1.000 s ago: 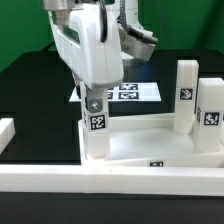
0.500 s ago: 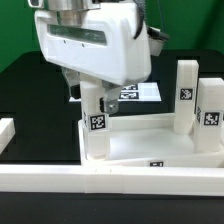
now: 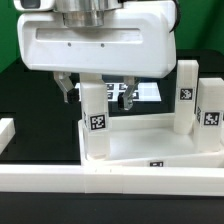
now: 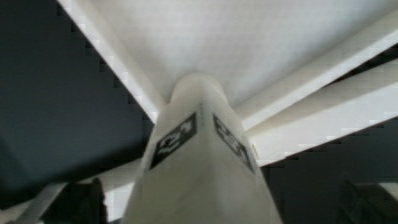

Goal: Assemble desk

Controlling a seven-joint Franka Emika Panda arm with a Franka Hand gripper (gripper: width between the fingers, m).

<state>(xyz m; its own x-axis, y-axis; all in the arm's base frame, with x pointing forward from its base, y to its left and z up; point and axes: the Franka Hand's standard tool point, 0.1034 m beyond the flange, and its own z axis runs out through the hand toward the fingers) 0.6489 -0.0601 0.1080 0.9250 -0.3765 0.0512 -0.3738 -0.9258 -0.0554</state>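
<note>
gripper (image 3: 97, 93): jaws wide, holding nothing | leg (image 3: 94, 118): upright in desk top (image 3: 150, 140) corner, at 6 o'clock, between fingers | long axis vertical

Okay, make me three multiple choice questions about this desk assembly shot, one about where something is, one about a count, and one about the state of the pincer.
1. Where does the leg under the pincer stand?
A. In a corner of the desk top
B. Flat on the black table
C. On the marker board

2. How many legs stand at the exterior view's right?
A. None
B. Two
C. Five

3. The pincer is:
A. Shut on a screwdriver
B. Open
C. Shut on nothing

Answers:
1 A, the post rises upright from the tray's corner.
2 B, one leg and another leg stand side by side.
3 B, its fingers stand apart on either side of the post.
</note>
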